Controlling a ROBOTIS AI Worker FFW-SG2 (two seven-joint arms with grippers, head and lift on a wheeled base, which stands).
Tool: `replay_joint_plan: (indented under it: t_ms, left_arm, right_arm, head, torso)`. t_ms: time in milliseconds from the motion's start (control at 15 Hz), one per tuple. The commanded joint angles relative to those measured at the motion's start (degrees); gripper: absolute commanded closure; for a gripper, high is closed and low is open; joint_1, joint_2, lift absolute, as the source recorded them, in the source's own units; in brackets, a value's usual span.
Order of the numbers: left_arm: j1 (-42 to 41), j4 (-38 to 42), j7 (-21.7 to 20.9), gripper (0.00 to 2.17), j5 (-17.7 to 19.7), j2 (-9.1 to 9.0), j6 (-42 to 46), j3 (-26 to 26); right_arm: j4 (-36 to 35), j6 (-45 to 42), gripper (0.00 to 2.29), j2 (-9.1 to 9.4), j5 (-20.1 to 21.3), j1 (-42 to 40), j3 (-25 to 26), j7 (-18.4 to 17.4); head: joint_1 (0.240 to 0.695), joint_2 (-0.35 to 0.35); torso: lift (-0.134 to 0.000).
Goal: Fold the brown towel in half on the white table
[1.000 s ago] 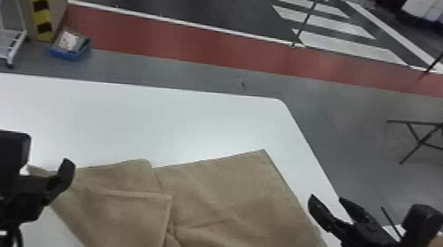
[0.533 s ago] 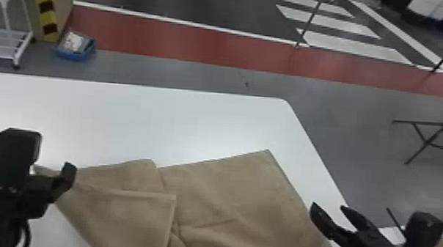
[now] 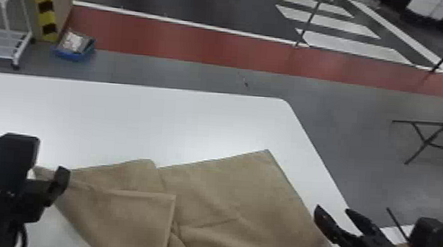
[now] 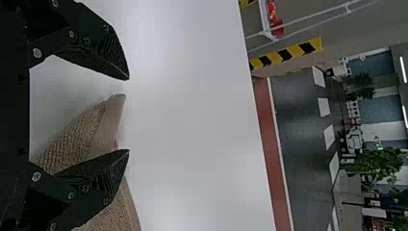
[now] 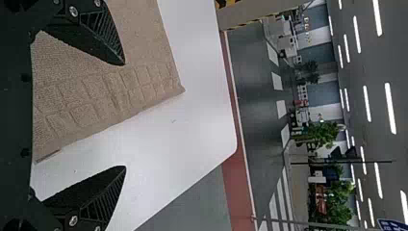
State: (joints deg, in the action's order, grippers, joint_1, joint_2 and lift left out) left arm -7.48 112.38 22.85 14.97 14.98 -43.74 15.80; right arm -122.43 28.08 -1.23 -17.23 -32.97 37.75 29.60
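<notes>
Since the fold needs a corner in each gripper, I read both of mine as set for pinching: in the head view the left gripper (image 3: 47, 175) hangs by the towel's far-left corner, and the right gripper (image 3: 333, 209) waits beside its right-hand edge, fingers apart. The brown towel (image 3: 241, 199) lies on the white table (image 3: 129, 123), close to the table's right side, with a flap (image 3: 138, 215) doubled over on its left part and creases running out from there. That flap looks more like a rumple than a proper half fold, so I'd judge the real folding is to come. Through the left wrist view I have 2 fingers spread wide, with the towel's tip between them and nothing clamped; that placing makes sense for closing on the tip, though a shallow bite could slip. On the right wrist view my fingers are apart too, 1 over the cloth and 1 out past its patterned border (image 5: 96, 96), straddling the edge, I suppose, so that closing gathers the hem. I'd want them lower first, or they may shut on air.
</notes>
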Motion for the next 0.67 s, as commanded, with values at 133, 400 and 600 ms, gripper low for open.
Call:
replay_joint_plan:
  t_ms: [133,400,600]
  left_arm:
    - [-0.3,0.0,0.0,0.43,-2.5,-0.04,0.0,0.5]
    - [-0.2,0.1,0.0,0.55,-2.5,-0.13,-0.3,0.5]
    - [-0.3,0.3,0.0,0.55,-2.5,0.05,-1.6,0.5]
  right_arm:
    - [0.1,0.0,0.12,0.17,0.0,0.0,0.0,-0.1]
    - [0.0,0.0,0.12,0.17,-0.2,-0.1,0.0,-0.1]
    - [0.0,0.0,0.12,0.17,-0.3,-0.1,0.0,-0.2]
  head:
    - [0.695,-0.315]
    - [0.695,-0.315]
    - [0.695,-0.316]
  torso:
    - [-0.123]
    - [-0.123]
    - [-0.123]
